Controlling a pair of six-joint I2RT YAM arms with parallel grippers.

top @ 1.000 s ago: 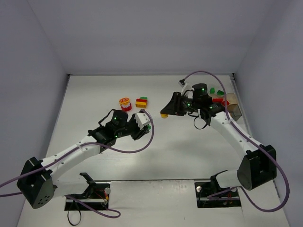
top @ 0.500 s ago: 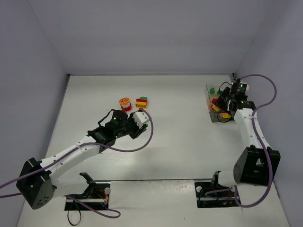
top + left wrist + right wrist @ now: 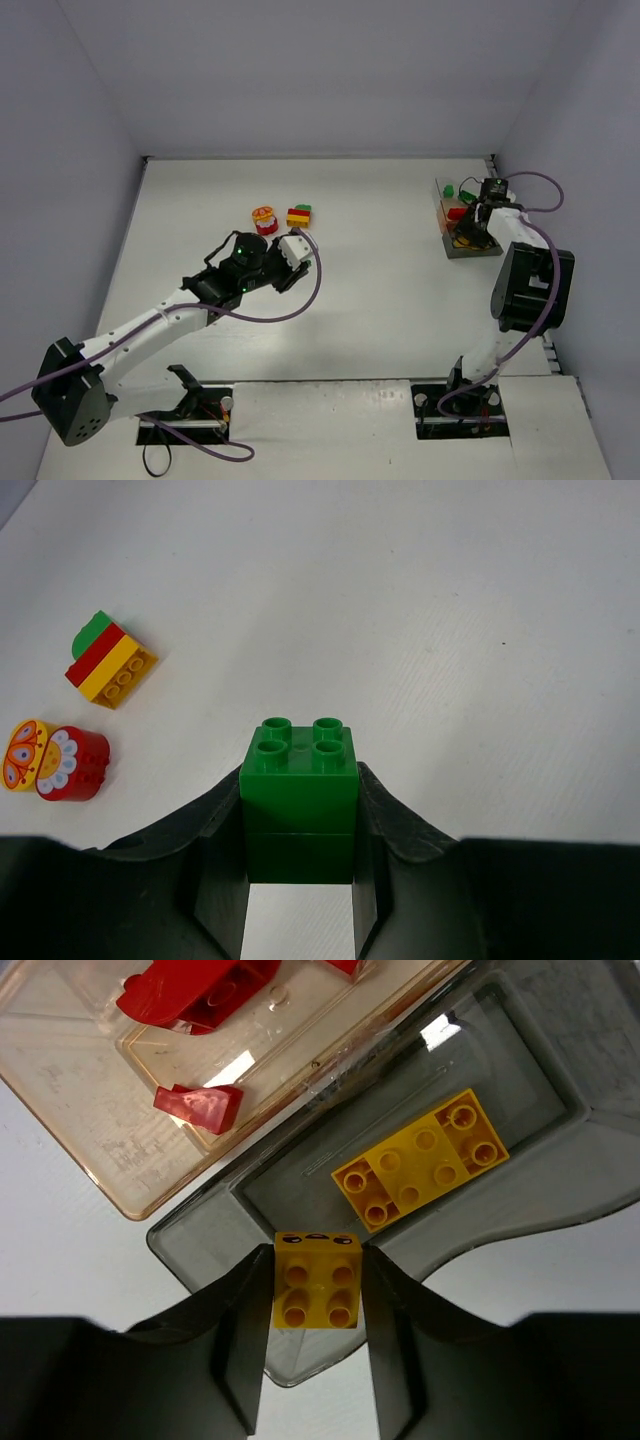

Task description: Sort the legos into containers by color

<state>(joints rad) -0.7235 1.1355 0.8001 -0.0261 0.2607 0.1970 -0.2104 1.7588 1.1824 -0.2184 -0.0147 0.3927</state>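
The right claw (image 3: 317, 1310) is closed on a yellow brick (image 3: 317, 1280), one finger at each side, and hangs over the grey compartment (image 3: 560, 1060), close to its rim. Inside this compartment lies a flat yellow brick (image 3: 422, 1170); just beside it, the clear compartment (image 3: 90, 1150) has red pieces (image 3: 190, 985). I think the claw should go more toward the middle before opening, otherwise the brick may hit the rim and fall on the bench (image 3: 60, 1260). The left claw (image 3: 300, 820), well apart from the grey compartment, grips a green brick (image 3: 300, 770).
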